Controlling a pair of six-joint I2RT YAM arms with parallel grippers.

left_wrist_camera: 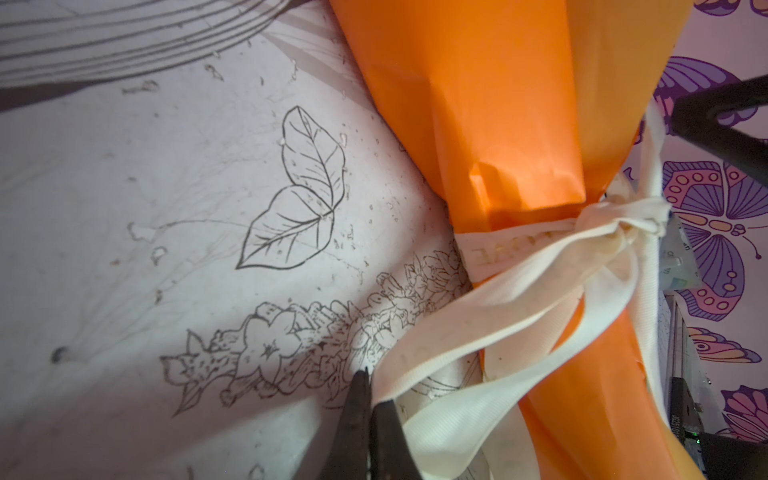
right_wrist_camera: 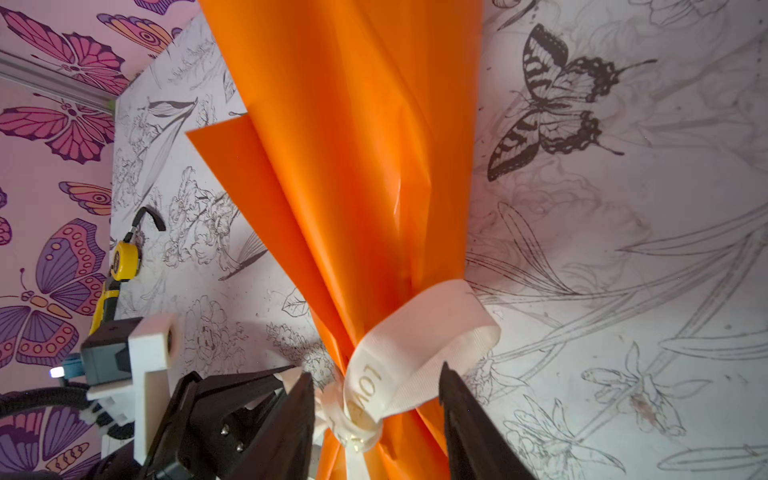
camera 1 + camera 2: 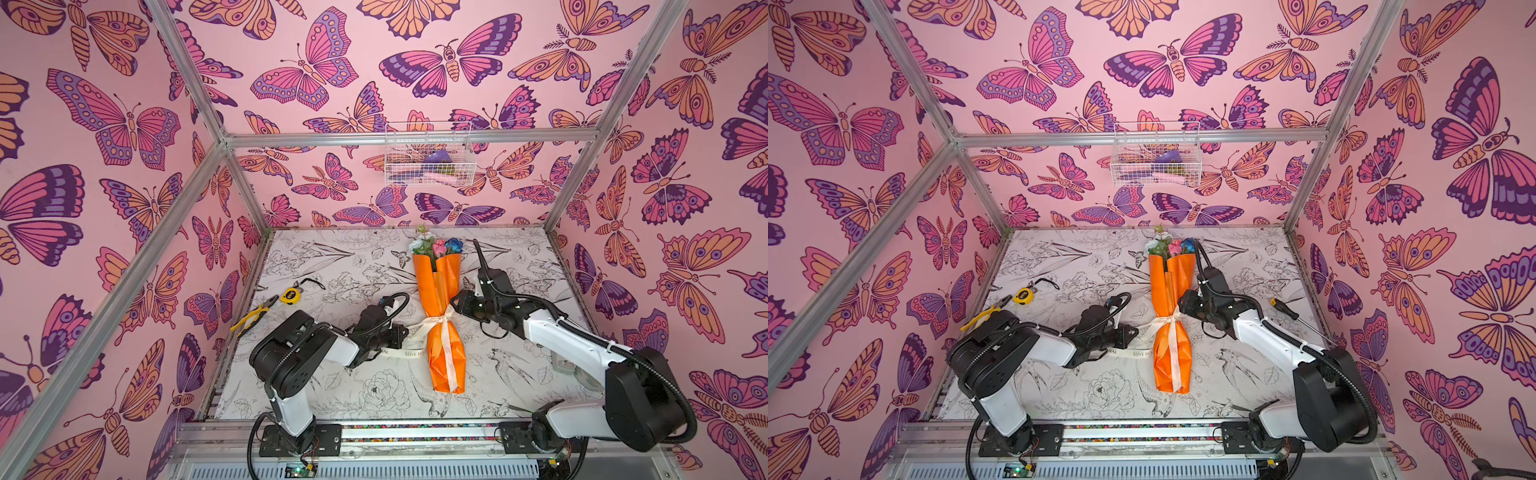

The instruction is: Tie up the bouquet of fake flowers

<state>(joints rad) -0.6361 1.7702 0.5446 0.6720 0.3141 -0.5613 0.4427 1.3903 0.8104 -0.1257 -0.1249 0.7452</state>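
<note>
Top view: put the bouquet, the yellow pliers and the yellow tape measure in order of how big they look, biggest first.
In a top view:
1. bouquet of fake flowers, by far the largest
2. yellow pliers
3. yellow tape measure, the smallest
The pliers and tape measure lie close together, so nearness to the camera hardly skews their order.

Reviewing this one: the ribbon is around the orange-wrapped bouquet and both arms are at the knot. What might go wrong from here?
1. The left pincer seems shut on a loop of the cream printed ribbon. A harder pull might drag that loop through the knot, or slide the orange-paper-wrapped bouquet of fake flowers sideways on the table.
2. The right pincer stands open astride a ribbon loop at the knot, close to the wrap. Closing there may catch and crease the paper.
</note>
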